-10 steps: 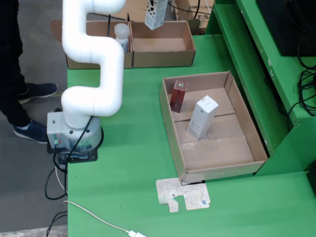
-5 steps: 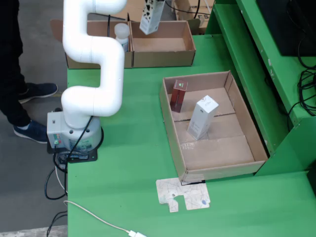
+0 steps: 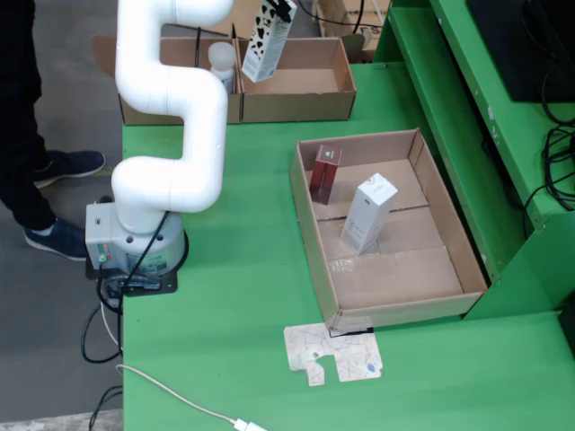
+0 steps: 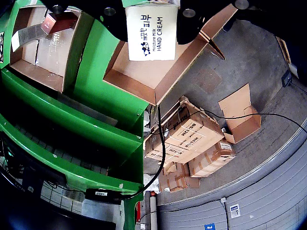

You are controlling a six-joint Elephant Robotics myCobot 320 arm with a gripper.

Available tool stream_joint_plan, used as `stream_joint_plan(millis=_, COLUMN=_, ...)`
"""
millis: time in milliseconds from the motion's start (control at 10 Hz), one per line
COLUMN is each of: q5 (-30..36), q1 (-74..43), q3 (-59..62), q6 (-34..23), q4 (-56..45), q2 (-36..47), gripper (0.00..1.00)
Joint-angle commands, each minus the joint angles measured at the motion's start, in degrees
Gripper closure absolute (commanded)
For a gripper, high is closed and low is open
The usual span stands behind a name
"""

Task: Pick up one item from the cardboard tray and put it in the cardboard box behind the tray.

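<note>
We have the gripper [image 4: 151,12] clamped on the hand cream carton [image 3: 267,40], which hangs tilted in the air over the left part of the cardboard box [image 3: 296,79] in the fixed view, close to the wall it shares with the neighbouring box [image 3: 175,85] that holds a white bottle [image 3: 221,65]. Our worry is that tilt: let go from here, the carton could strike that shared wall and tip into the wrong box, or bounce out onto the green table [image 3: 234,269]. The wrist view shows the box's open floor beneath the carton (its label reads "hand cream"), so we judge a lower, more central release safer. The cardboard tray [image 3: 310,215] holds a red box [image 3: 324,173] and a white box [image 3: 367,213].
</note>
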Motion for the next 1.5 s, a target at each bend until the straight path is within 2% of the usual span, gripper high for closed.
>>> stream_joint_plan(millis=0, q5=0.97, q1=-1.15, q3=1.23, q6=1.83, q4=-1.75, q2=2.41, gripper=1.00)
stream_joint_plan(millis=700, q5=-3.72, q1=-0.13, q3=1.23, q6=7.70, q4=-2.36, q2=4.03, gripper=1.00)
stream_joint_plan(millis=1000, q5=-3.44, q1=-0.98, q3=1.23, q6=10.59, q4=-4.30, q2=4.57, gripper=1.00)
stream_joint_plan(millis=1400, q5=-6.24, q1=-0.65, q3=1.23, q6=12.20, q4=0.38, q2=2.96, gripper=1.00)
